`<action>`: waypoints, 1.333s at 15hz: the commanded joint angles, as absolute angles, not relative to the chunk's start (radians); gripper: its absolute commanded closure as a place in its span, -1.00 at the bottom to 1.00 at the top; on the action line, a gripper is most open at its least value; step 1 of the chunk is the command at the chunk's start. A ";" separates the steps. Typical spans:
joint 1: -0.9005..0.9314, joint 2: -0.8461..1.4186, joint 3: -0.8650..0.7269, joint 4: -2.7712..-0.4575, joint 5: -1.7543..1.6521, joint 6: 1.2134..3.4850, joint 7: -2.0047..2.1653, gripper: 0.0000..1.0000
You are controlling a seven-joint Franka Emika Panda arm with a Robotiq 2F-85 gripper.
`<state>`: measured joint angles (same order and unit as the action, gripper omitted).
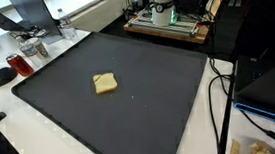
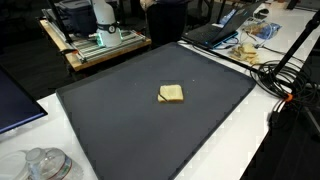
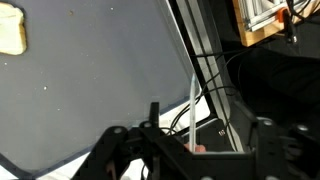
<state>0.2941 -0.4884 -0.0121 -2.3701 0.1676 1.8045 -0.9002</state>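
Evidently the gripper [image 3: 190, 160] is being shown wide open in the wrist view, with its two dark fingers [image 3: 118, 150] set well apart, and nothing is seemingly being held by it. Its fingertips are being seen in that view, but the exact width cannot be told. The gripper is not being made out with any certainty in either exterior view.

The pale yellow square piece [image 1: 105, 83] is being carried near the middle of the dark mat [image 1: 170, 109], which is being borne by the white worktop [image 1: 37, 136]. In the wrist view the piece [image 3: 10, 32] is being cropped by the left edge, well apart from the gripper. It is a slice of bread.

One piece, one mat and one gripper are being counted. Cables [image 3: 205, 85] are being seen just beside the mat's edge, but their number cannot be told.
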 commanded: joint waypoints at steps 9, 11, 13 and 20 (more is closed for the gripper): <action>0.280 -0.496 -0.013 -2.382 0.222 1.797 -1.016 1.00; 0.278 -0.496 -0.012 -2.382 0.219 1.795 -1.016 0.98; 0.277 -0.496 -0.013 -2.382 0.221 1.793 -1.018 0.95; 0.175 -0.475 -0.100 -2.319 0.214 1.792 -0.973 0.97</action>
